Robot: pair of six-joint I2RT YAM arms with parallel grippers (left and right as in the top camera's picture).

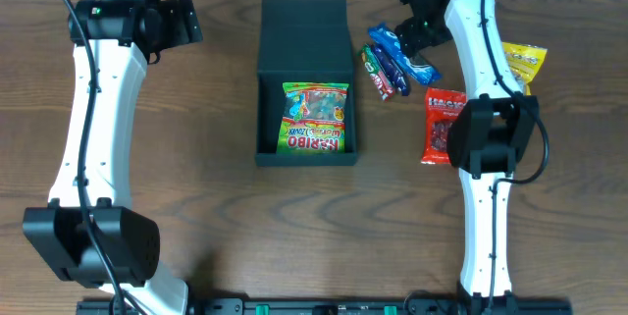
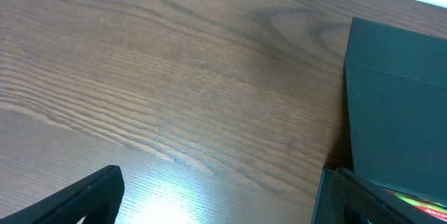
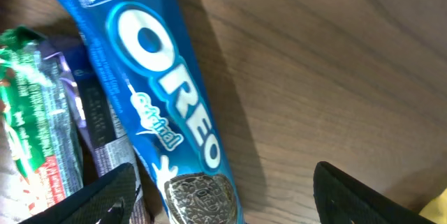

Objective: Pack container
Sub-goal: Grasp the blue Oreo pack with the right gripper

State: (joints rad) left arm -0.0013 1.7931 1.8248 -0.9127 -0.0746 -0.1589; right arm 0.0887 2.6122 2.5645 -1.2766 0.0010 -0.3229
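The dark charcoal container (image 1: 304, 35) lies open in the middle of the table, its flap lid toward the back, with a Haribo bag (image 1: 315, 118) inside. In the left wrist view its lid and wall (image 2: 398, 105) fill the right side. My left gripper (image 2: 216, 199) is open and empty above bare table left of the container. My right gripper (image 3: 223, 196) is open, low over a blue Oreo pack (image 3: 160, 105), which lies between its fingers untouched. The Oreo pack (image 1: 397, 52) lies right of the container.
A green snack pack (image 1: 374, 72) and a dark purple pack (image 3: 94, 123) lie beside the Oreo. A red Haribo bag (image 1: 442, 127) and a yellow bag (image 1: 525, 62) lie on the right, by the right arm.
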